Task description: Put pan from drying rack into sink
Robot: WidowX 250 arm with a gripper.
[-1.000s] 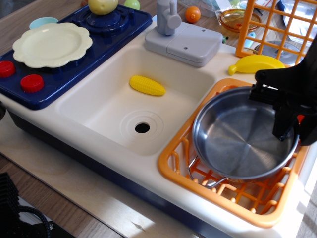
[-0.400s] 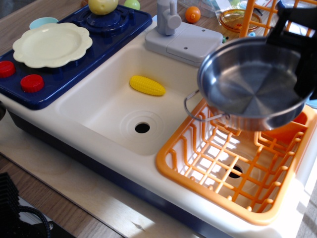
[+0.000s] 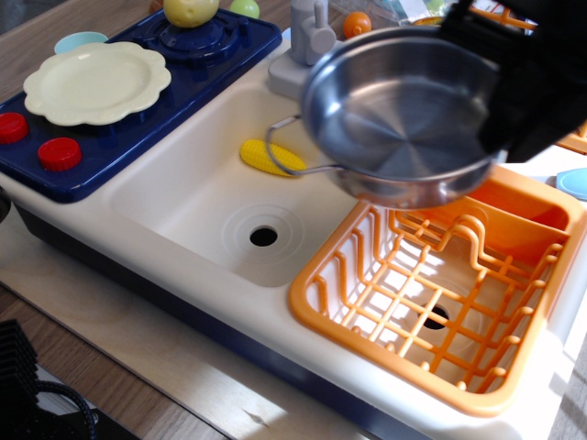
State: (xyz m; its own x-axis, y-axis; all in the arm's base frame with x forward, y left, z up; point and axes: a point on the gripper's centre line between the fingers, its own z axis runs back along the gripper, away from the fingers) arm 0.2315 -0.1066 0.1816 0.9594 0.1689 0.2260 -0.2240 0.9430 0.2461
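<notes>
The shiny steel pan (image 3: 404,110) hangs tilted in the air, above the right edge of the sink and the left end of the drying rack. One wire loop handle (image 3: 292,147) points left over the sink. My black gripper (image 3: 500,128) is shut on the pan's right rim, coming in from the upper right. The orange drying rack (image 3: 323,275) sits at the right of the counter, with nothing in it. The cream sink (image 3: 174,192) with its round drain (image 3: 263,236) lies left of the rack and below the pan.
A yellow toy corn (image 3: 260,156) lies in the sink, partly under the pan. The grey faucet (image 3: 309,32) stands behind the sink. A cream plate (image 3: 96,82) and red knobs (image 3: 59,153) sit on the blue stove at left.
The pan went from lying in the drying rack to being lifted clear of it, then carried up and left toward the sink. The rack now holds nothing.
</notes>
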